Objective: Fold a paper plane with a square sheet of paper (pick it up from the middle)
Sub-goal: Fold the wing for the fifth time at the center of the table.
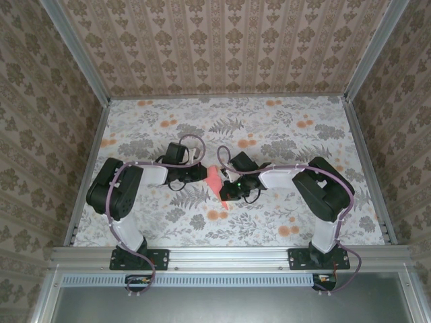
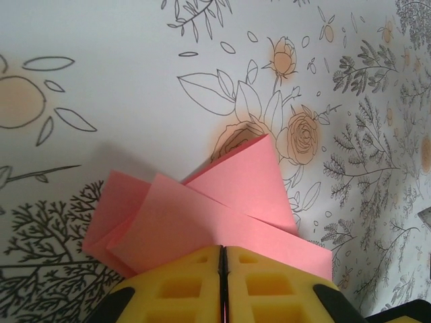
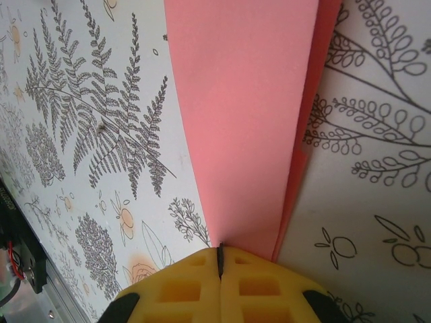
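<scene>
The left gripper (image 2: 222, 250) and right gripper (image 3: 219, 247) both pinch the pink paper (image 2: 202, 208), already folded into narrow layers; final shaping likely remains.

Tabletop (image 1: 269, 222): white cover printed with grey ferns and small orange flowers (image 1: 217, 215), filling mid-frame in the top view. Metal rail (image 1: 229, 254) along its lower edge. Folded pink paper (image 1: 215, 180) at frame centre; contact with the surface cannot be made out.
</scene>
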You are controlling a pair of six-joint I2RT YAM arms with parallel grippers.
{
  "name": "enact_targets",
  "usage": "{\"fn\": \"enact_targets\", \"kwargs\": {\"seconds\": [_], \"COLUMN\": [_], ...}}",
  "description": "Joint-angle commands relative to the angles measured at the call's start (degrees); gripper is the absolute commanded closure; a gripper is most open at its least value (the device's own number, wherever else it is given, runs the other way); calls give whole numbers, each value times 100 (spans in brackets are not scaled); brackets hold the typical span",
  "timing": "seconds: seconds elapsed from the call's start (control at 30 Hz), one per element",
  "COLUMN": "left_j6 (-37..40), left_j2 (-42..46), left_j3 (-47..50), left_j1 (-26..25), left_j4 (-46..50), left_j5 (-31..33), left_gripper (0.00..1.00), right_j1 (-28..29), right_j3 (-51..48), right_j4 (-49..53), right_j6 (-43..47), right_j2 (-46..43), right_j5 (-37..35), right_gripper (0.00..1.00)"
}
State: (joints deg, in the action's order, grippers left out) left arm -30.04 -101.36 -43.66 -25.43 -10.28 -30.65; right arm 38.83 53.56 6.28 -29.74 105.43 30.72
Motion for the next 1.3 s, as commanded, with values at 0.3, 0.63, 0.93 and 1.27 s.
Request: {"fn": "enact_targets", "kwargs": {"seconds": [0.3, 0.63, 0.93, 1.27], "left_j6": [76, -10, -35, -316], "left_j2": [-378, -342, -45, 815], "left_j3": [-107, -132, -199, 181], "left_j1": [95, 38, 22, -463], "left_j4": [561, 559, 479, 21], "left_j5": [358, 461, 184, 105], "left_gripper": [93, 95, 94, 87], "right_j1": [19, 11, -33, -34], "right_j3": [807, 1361, 1156, 903], "right_j4": [204, 549, 593, 492], "right_j6": [-541, -628, -650, -683], "right_j2": [-68, 710, 949, 979], "right_j5": [-42, -264, -480, -437], "right_gripper": [96, 97, 98, 98]}}
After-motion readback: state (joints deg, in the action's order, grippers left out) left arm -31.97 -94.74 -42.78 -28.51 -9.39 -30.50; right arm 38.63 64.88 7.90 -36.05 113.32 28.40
